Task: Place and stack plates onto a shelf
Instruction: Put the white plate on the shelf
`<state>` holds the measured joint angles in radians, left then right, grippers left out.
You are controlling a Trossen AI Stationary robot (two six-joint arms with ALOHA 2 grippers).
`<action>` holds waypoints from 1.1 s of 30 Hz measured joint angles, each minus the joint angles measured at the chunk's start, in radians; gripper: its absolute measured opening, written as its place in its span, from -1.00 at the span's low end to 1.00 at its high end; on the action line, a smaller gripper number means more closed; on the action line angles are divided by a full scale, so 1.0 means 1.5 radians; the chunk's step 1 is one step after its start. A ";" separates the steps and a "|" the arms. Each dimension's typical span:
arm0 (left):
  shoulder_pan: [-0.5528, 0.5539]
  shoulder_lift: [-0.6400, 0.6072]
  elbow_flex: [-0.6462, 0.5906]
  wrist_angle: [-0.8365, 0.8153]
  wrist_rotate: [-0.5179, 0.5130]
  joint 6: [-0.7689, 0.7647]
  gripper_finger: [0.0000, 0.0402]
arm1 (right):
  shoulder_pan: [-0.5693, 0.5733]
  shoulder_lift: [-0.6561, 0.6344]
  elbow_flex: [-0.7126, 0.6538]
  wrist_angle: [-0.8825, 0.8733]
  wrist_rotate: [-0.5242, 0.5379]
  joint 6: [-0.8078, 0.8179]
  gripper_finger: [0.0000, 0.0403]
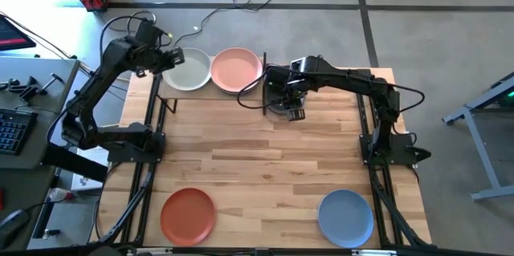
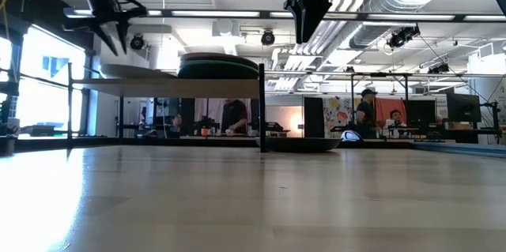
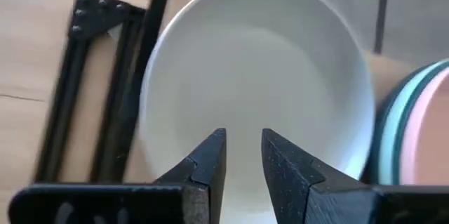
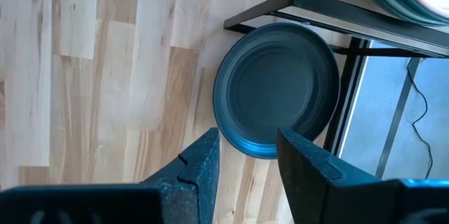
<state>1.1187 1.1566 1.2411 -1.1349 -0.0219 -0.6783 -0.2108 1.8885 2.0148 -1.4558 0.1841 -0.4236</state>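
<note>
The shelf (image 1: pixel 173 95) stands at the table's far edge. On it rest an off-white plate (image 1: pixel 186 71) and, beside it, a stack topped by a pink plate (image 1: pixel 236 69), with teal and pale green rims (image 3: pixel 393 133) below. My left gripper (image 3: pixel 243 147) hovers open just above the off-white plate (image 3: pixel 256 76). My right gripper (image 4: pixel 245 154) hangs open above a charcoal plate (image 4: pixel 277 87), which lies flat on the table right of the shelf. A terracotta plate (image 1: pixel 187 215) and a blue plate (image 1: pixel 345 217) lie near the near edge.
The shelf's black uprights (image 4: pixel 351 112) stand close beside the charcoal plate. In the low view the stack (image 2: pixel 220 66) rises above the shelf board (image 2: pixel 158 83). The middle of the plank table (image 1: pixel 265 160) is bare wood. People show in the room beyond the table.
</note>
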 joint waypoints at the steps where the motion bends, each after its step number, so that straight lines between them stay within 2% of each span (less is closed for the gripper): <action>1: -0.003 0.006 0.000 -0.002 -0.001 -0.008 -0.62 | 0.000 0.000 0.000 0.000 0.000 0.000 -0.41; 8: -0.042 0.031 -0.001 -0.004 0.000 -0.016 -0.62 | 0.001 0.000 0.000 0.007 0.000 0.000 -0.41; 12: -0.097 0.037 -0.001 0.044 0.045 -0.034 -0.62 | 0.000 0.000 0.000 0.010 0.000 0.000 -0.41; 20: -0.201 0.080 0.000 0.129 0.034 -0.064 -0.62 | 0.001 0.000 0.000 0.010 0.000 0.006 -0.41; 33: -0.232 0.158 0.000 0.174 0.021 -0.063 -0.62 | 0.001 0.000 0.000 0.006 0.000 0.015 -0.41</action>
<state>0.7712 1.3938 1.2407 -0.8737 0.0097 -0.7728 -0.2100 1.8885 2.0148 -1.4463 0.1837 -0.4011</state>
